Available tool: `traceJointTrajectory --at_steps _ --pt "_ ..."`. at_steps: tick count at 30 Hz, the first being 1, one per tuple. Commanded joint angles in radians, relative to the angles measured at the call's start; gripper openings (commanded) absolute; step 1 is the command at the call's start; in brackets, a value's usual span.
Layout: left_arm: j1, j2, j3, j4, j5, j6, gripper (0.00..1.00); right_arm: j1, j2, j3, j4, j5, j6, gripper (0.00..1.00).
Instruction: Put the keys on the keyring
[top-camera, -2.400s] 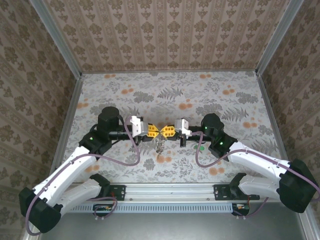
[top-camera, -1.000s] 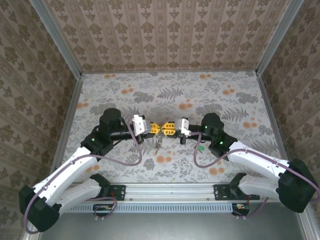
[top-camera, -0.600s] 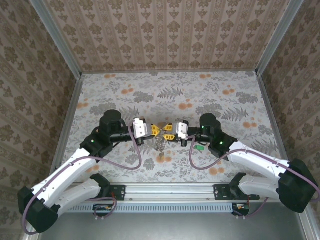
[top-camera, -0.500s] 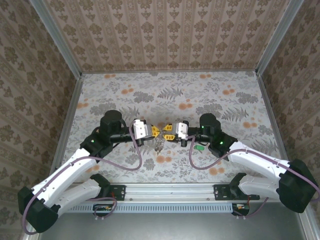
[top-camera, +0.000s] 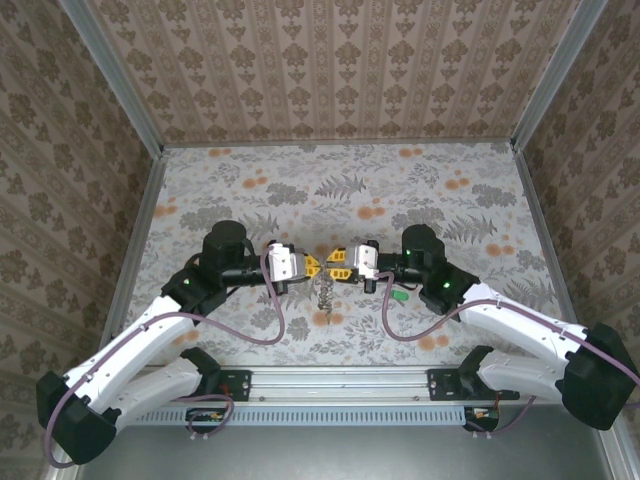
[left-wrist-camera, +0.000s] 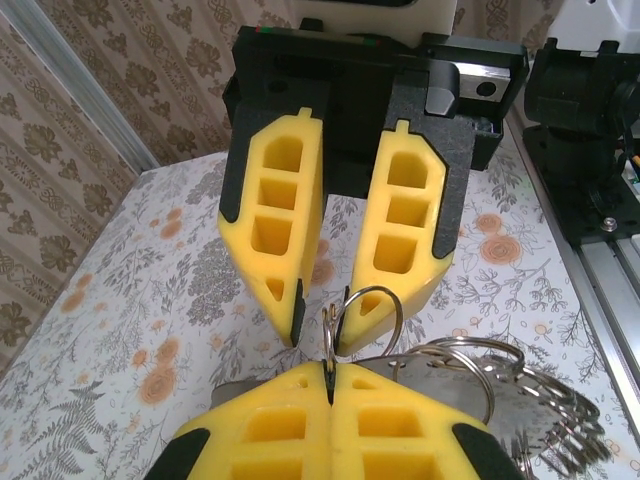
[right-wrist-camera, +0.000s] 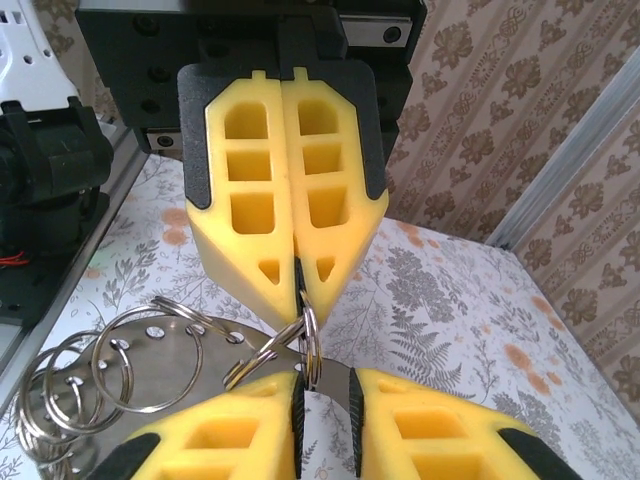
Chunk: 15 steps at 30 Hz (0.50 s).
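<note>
L pincer (left-wrist-camera: 328, 370) clamps keyring (left-wrist-camera: 370, 290) — R pincer (right-wrist-camera: 325, 388) looks ajar.

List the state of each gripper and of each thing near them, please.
left gripper, shut on the small metal ring.
right gripper, narrowly open, jaws either side of that ring.
small metal ring, upright, held above the table.
bunch of rings, hanging below the grippers.
green key, lying on the table.
</note>
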Motion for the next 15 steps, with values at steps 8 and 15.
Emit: traceJointTrajectory --at_steps 8,15 --pt "-0.009 0.019 0.038 -0.014 0.055 0.03 0.0 0.001 0.017 0.067 -0.028 -0.042 -0.02 0.08" --pt "-0.009 0.021 0.046 -0.012 0.04 0.024 0.0 0.002 0.021 0.065 -0.028 -0.058 -0.018 0.0"
